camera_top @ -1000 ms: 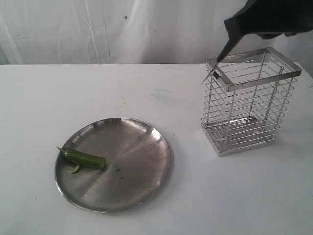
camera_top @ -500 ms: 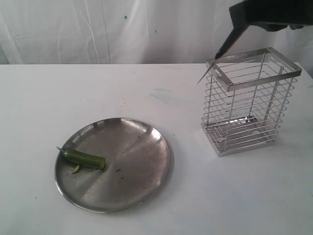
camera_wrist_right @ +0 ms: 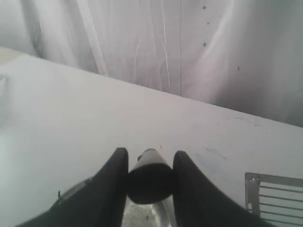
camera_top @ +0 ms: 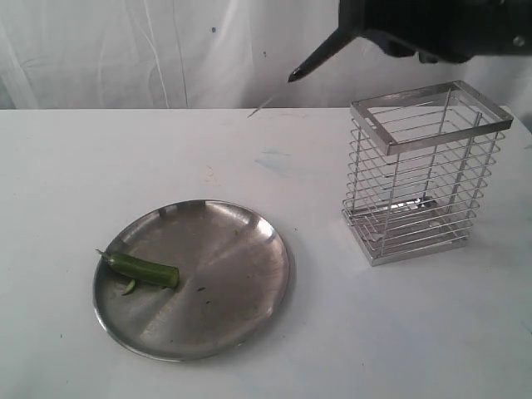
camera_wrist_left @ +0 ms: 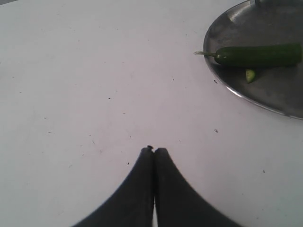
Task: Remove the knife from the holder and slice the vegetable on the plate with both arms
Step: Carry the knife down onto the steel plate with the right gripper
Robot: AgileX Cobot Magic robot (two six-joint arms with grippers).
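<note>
The round shallow stainless-steel plate (camera_top: pixel 192 278) lies nearest on the white table (camera_top: pixel 274 366), toward the left of the exterior view. On its left part rests the small slender green vegetable (camera_top: pixel 143 268), lying flat with its thin pointed stem end toward the plate's left rim and its blunt end toward the plate's middle. 1 small green cut piece (camera_top: pixel 129 288) sits on the plate just beside the pod, on the near side.

In the left wrist view the left end effector (camera_wrist_left: pixel 154 150) hangs over bare table with its 2 dark fingers pressed together, clenched on nothing; the plate's rim (camera_wrist_left: pixel 222 80) and the vegetable (camera_wrist_left: pixel 258 55) lie well apart from it.

Farther back on the right stands the tall rectangular silvery wire holder (camera_top: pixel 424 170), upright on the table, well apart from the plate.

Above and behind it, at the top of the exterior view, the right end effector (camera_top: pixel 353 29) is grasping the long slim dark knife (camera_top: pixel 314 60) by its handle. The knife is up in the air, clear of the holder, its point slanting down and to the left. In the right wrist view the black handle's butt (camera_wrist_right: pixel 149 182) sits gripped between the 2 dark fingers (camera_wrist_right: pixel 115 182).
</note>
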